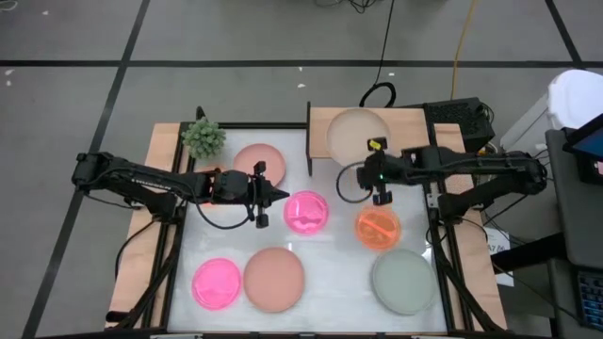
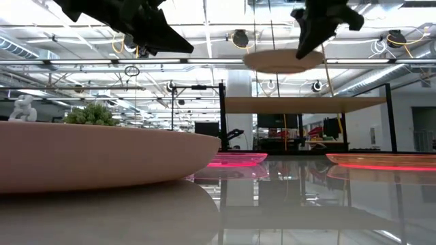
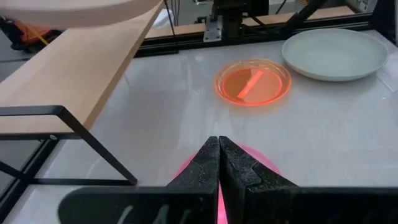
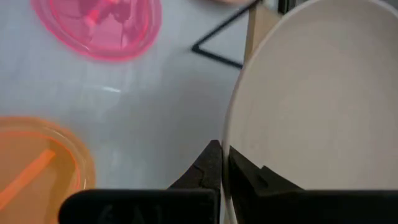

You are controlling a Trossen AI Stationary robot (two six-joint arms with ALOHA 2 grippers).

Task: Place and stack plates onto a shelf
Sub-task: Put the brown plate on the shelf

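— Looking straight down from above, what do you see?

— Seven plates lie on the white table (image 1: 330,273): a salmon plate (image 1: 259,162) by the small green plant (image 1: 203,137), a neon pink plate (image 1: 306,212) in the middle, an orange plate (image 1: 378,228) to its right, another orange one partly hidden under the left arm, and along the near edge a second pink plate (image 1: 217,282), a second salmon plate (image 1: 274,279) and a grey-green plate (image 1: 403,281). The right gripper (image 1: 380,171) holds a beige plate (image 1: 358,134) over the shelf (image 1: 415,127). The left gripper (image 1: 279,196) sits just beside the middle pink plate.

— Touching the shelf, that beige one?

— The overhead view can't say. The low view does: the beige plate (image 2: 283,60) hangs clear above the wooden top (image 2: 306,103), held level by its edge from the right gripper (image 2: 308,45). The left gripper (image 2: 178,45) is also up in the air.

— And the left wrist camera?

— Its fingers (image 3: 208,165) are pressed together with nothing between them, the pink plate (image 3: 261,163) underneath. Farther off lie the orange plate (image 3: 252,83) and the grey-green one (image 3: 334,53), with the shelf (image 3: 68,81) alongside.

— The right wrist?

— Only there is the grip plain: the right gripper (image 4: 222,163) is clamped on the beige plate's rim (image 4: 317,99), with pink (image 4: 98,25) and orange (image 4: 34,165) plates on the table below.
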